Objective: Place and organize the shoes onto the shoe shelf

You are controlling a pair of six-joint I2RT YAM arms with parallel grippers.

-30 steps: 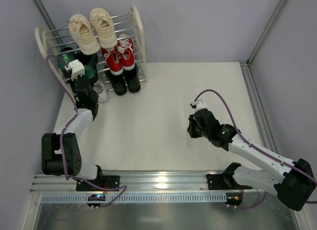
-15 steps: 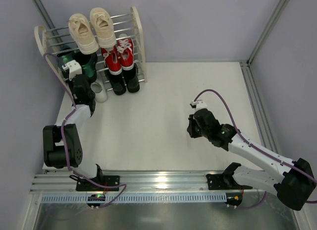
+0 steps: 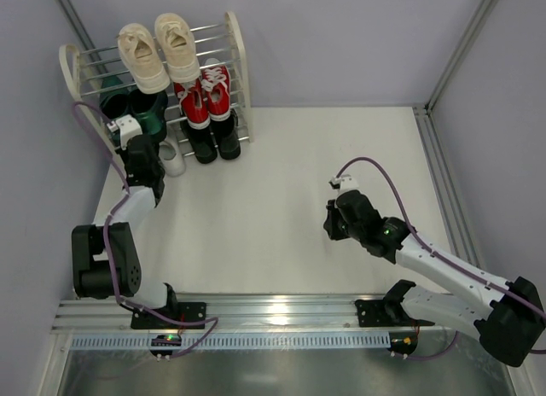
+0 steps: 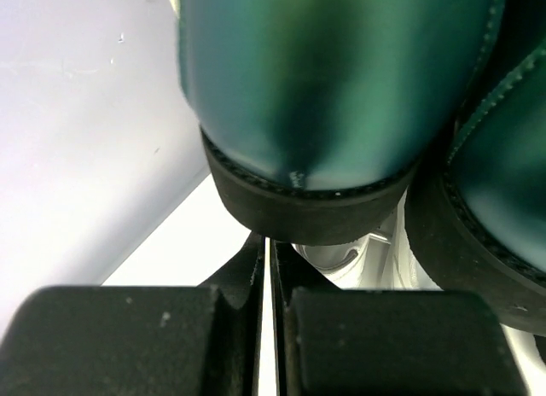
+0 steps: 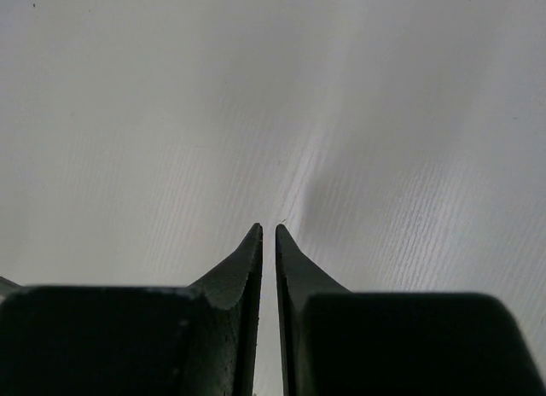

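The shoe shelf (image 3: 237, 46) stands at the far left. Beige sneakers (image 3: 158, 50) lie on its top tier, red sneakers (image 3: 207, 93) and dark green loafers (image 3: 141, 106) on the middle tier, black dress shoes (image 3: 213, 138) at the bottom right. A white sneaker (image 3: 171, 160) shows at the bottom left, under the loafers. My left gripper (image 3: 130, 130) is shut and empty, just in front of a green loafer's heel (image 4: 333, 97), its tips (image 4: 270, 242) below the sole. The white sneaker (image 4: 375, 253) shows beneath. My right gripper (image 3: 331, 225) is shut and empty (image 5: 265, 231) over the bare table.
The second green loafer (image 4: 503, 174) sits close on the right of the left gripper. The left wall (image 3: 34, 157) runs close beside the shelf and left arm. A metal rail (image 3: 273, 315) crosses the near edge.
My left gripper has moved down in front of the green loafers. My right arm has barely moved.
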